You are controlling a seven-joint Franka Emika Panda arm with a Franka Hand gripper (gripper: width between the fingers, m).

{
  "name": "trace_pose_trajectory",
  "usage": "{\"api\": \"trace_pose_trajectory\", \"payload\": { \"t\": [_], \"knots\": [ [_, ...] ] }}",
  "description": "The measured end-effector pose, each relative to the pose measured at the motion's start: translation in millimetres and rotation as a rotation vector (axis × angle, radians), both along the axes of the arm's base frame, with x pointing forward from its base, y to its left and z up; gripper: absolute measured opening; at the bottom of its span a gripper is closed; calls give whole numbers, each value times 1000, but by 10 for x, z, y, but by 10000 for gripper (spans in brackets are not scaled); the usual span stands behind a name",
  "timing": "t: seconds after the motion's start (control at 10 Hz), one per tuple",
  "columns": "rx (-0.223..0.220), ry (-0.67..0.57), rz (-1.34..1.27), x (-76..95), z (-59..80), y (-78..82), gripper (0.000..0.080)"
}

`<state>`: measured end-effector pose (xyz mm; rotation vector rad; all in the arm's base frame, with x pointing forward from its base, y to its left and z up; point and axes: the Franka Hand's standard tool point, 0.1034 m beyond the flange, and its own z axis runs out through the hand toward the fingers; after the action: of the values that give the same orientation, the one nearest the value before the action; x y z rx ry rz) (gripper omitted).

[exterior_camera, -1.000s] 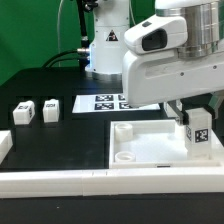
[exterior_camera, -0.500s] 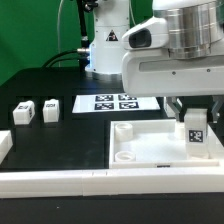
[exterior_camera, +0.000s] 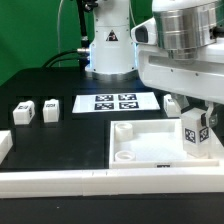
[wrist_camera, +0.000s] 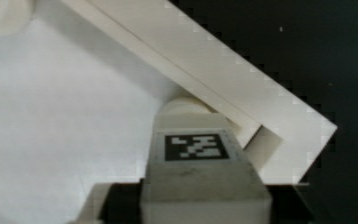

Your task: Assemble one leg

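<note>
Since a second ago the arm's bulky white wrist housing has swung toward the exterior view's right, uncovering the marker board (exterior_camera: 118, 102), while the leg (exterior_camera: 196, 137) it carries has hardly left its place. I judge this to be a turn about the leg's own axis, twisting the leg into a socket rather than carrying it anywhere

From the exterior view's left: two loose legs (exterior_camera: 22, 113) lie on the dark table, untouched, well apart from the work. Next comes the marker board, flat and fixed. In front of it sits the large white tray-like piece (exterior_camera: 150, 150), with a round socket showing at its near corner on the exterior view's left. Farthest right, the gripper (exterior_camera: 195, 116) pinches the leg by its upper part, upright, tag facing the camera, standing over the corner of that piece on the exterior view's right

Whether the leg is seated cannot be told from here, as its foot is hidden behind the rim. The wrist view closes in on that corner: the leg's tagged face (wrist_camera: 197, 148) lies tight inside the angle of the raised rim (wrist_camera: 194, 60). It shows neither the loose legs nor the board, and the socket itself is covered by the leg
</note>
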<state>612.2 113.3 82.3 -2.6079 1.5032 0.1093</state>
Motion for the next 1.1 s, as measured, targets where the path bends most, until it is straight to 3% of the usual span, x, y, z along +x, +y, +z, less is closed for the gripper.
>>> {"api": "trace_pose_trajectory", "payload": {
  "t": [0.3, 0.6, 0.7, 0.8, 1.1],
  "knots": [
    [14, 52, -338, -1, -5, 14, 292],
    [13, 45, -292, -3, -6, 19, 294],
    [13, 40, -259, -4, -7, 22, 482],
    [13, 40, -256, -10, -9, 36, 607],
    [-7, 14, 111, -17, -5, 71, 648]
  ]
}}
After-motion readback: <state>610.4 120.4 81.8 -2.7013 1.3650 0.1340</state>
